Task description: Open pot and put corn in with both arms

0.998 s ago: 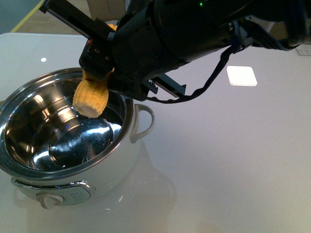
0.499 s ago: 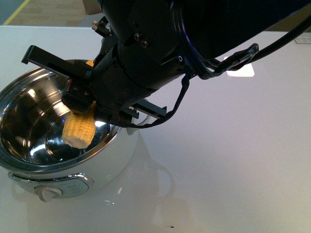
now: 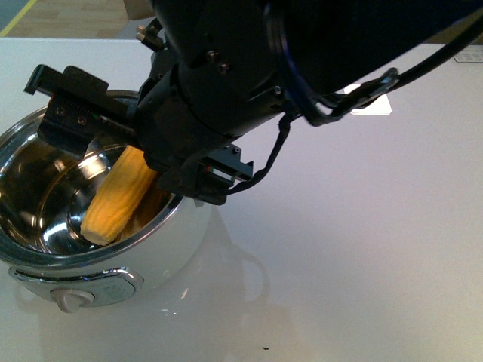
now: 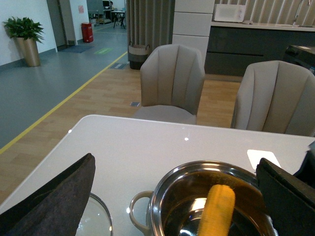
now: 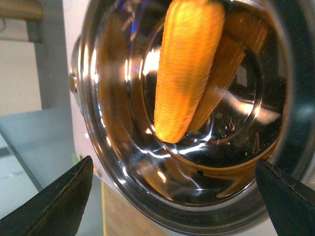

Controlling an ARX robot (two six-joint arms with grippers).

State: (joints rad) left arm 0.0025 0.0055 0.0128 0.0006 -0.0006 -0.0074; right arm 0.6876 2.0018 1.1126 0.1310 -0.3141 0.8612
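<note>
Change: since half a second ago the corn [image 3: 115,197] has left the right end effector's [image 3: 132,147] grip and now lies inside the pot.
Corn: free of both end effectors, leaning lengthwise against the steel inner wall, lower end near the pot's floor; its yellow reflection sits beside it in the metal.
Pot: white electric pot [image 3: 155,253] standing lidless on the white counter [image 3: 362,241], control knob facing the front camera.
Right end effector: spread wide above the pot's mouth, holding nothing; both finger tips [image 5: 64,199] frame the rim in the right wrist view.
Left end effector: open, empty, held well back from the pot; only its two dark pads [image 4: 54,196] show.
Hidden: the right arm [image 3: 302,53] covers the pot's far rim and its right loop handle in the front view.
Only in the left wrist view: a glass disc [image 4: 96,219], cut off at the picture's edge, lying on the counter beside the pot's other loop handle [image 4: 139,212]; chairs beyond the counter.
Blurred: kernels in the right wrist view.
</note>
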